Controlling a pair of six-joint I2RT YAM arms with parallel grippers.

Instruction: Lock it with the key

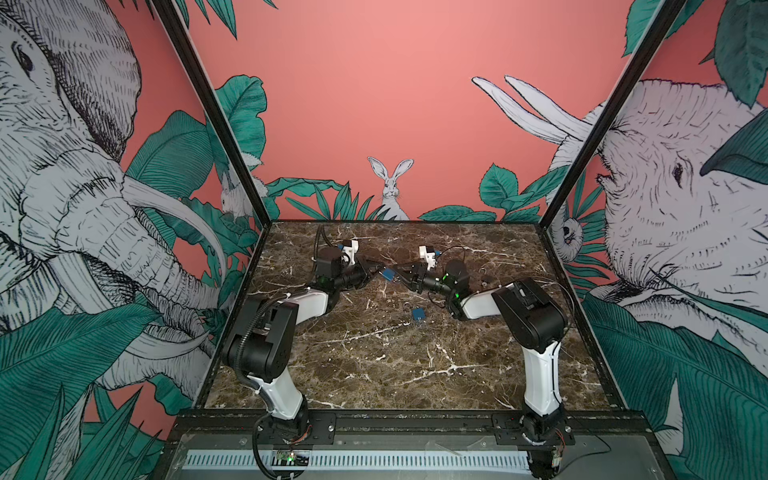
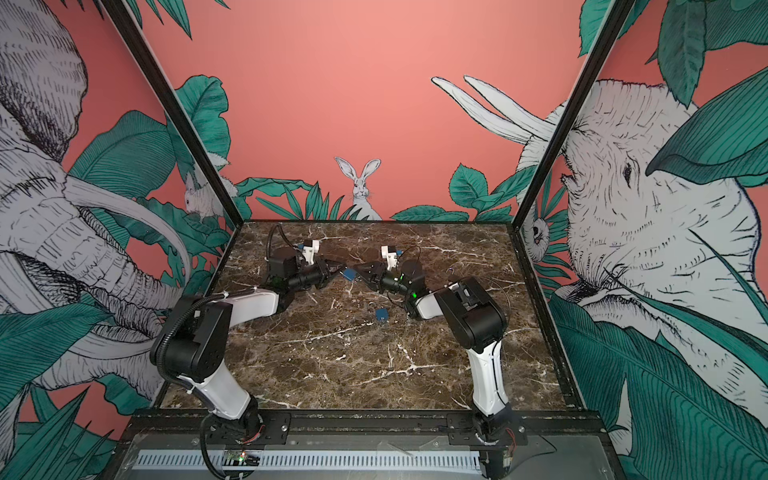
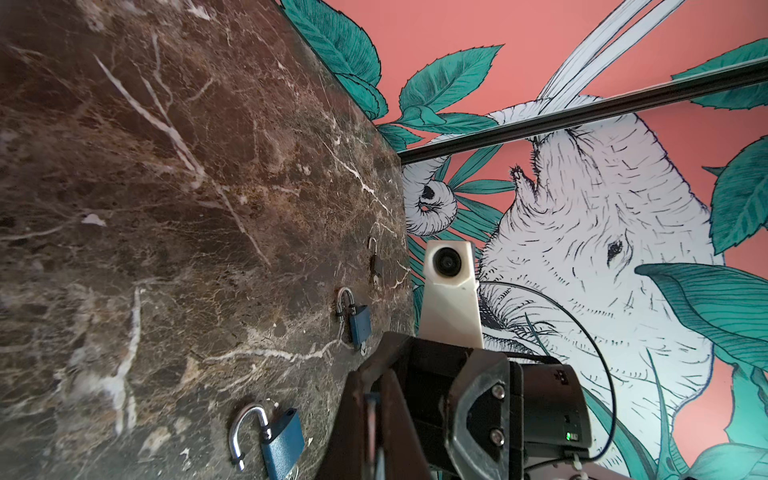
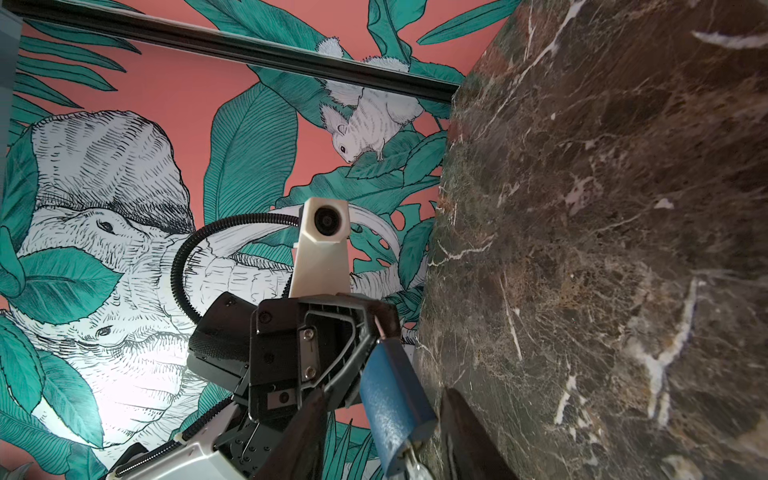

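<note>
The metal padlock (image 4: 395, 407) looked hard and slippery, best held by its flat sides. The left gripper (image 4: 379, 326) pinched its top; the right gripper (image 4: 382, 392) stood open around it.

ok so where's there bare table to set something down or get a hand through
Widest bare patch: the front half of the marble table, between the two arm bases, nearer than the loose blue padlock. Crowded: mid-back, where the left gripper and right gripper meet at the held padlock; a second loose padlock lies by the right arm.
</note>
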